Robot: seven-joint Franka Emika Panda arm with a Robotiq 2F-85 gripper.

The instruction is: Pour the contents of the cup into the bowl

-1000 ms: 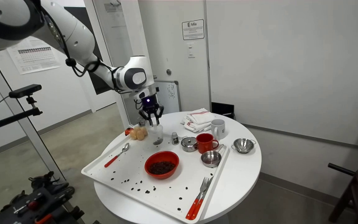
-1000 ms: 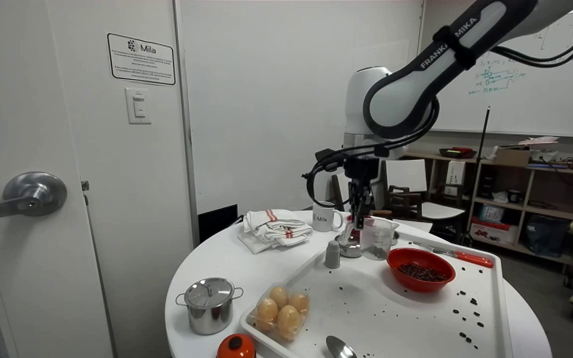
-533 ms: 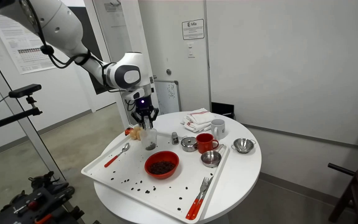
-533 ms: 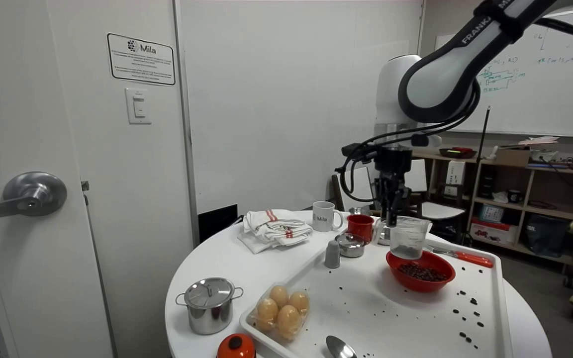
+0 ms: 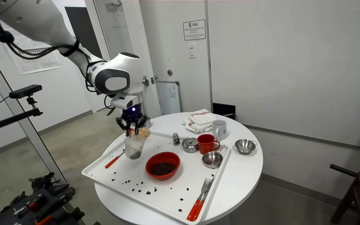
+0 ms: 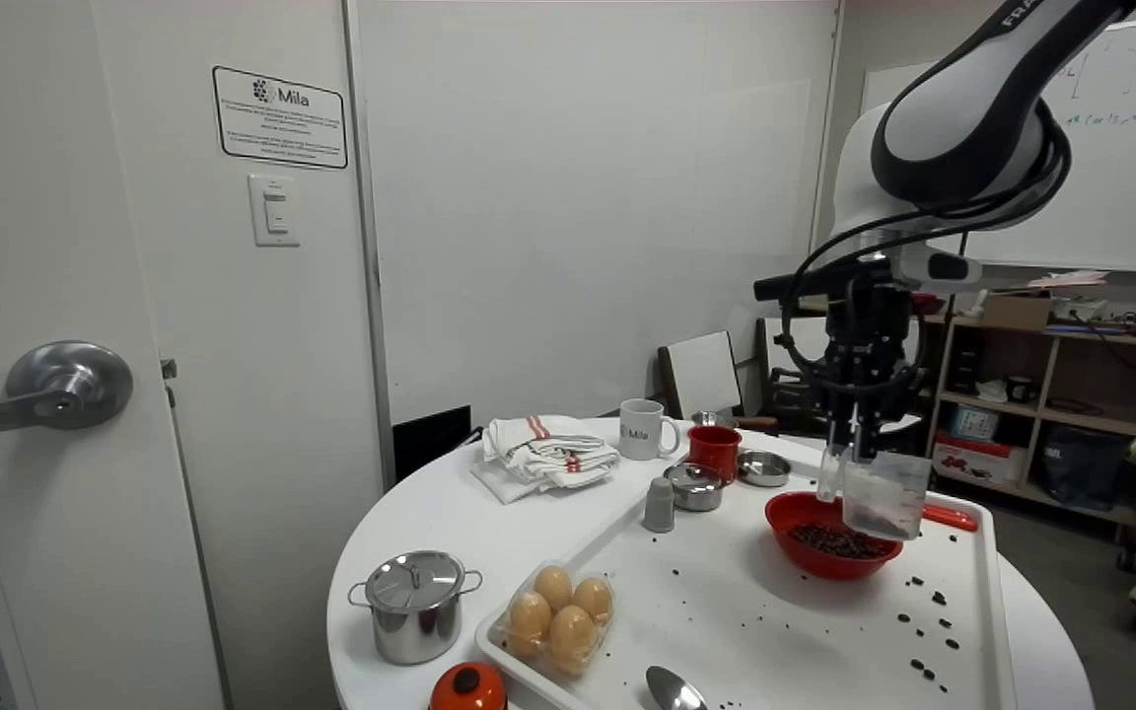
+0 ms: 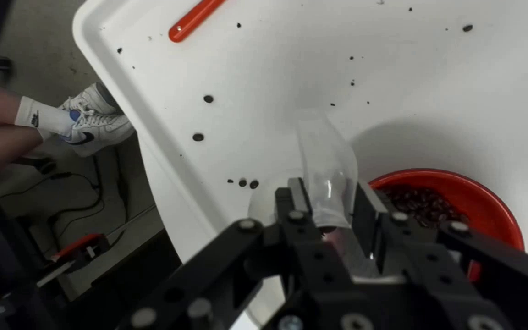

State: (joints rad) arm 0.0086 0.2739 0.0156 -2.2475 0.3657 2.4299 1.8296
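Observation:
A clear plastic cup [image 5: 134, 147] with dark bits at its bottom hangs nearly upright above the tray. My gripper [image 5: 132, 133] is shut on its handle [image 7: 330, 183], pointing down. In an exterior view the cup [image 6: 886, 496] overlaps the rim of the red bowl; in another it stands left of the bowl. The wide red bowl [image 5: 174, 161] holds dark beans and sits on the tray. It also shows in the other exterior view [image 6: 829, 567] and right of my fingers [image 7: 326, 201] in the wrist view [image 7: 488, 206]. The cup's inside is mostly hidden in the wrist view.
The white tray [image 5: 117, 184] has scattered beans, a spoon [image 5: 112, 162], a fork and knife [image 5: 195, 209]. Packed eggs [image 6: 568, 616], a grey shaker [image 5: 176, 139], a lidded metal pot [image 5: 190, 145], a red mug [image 5: 206, 143] and a metal pan [image 5: 212, 158] stand around.
My gripper and the held cup have moved together, leftward and down in an exterior view and rightward in another, past the bowl's side. The bowl has not moved.

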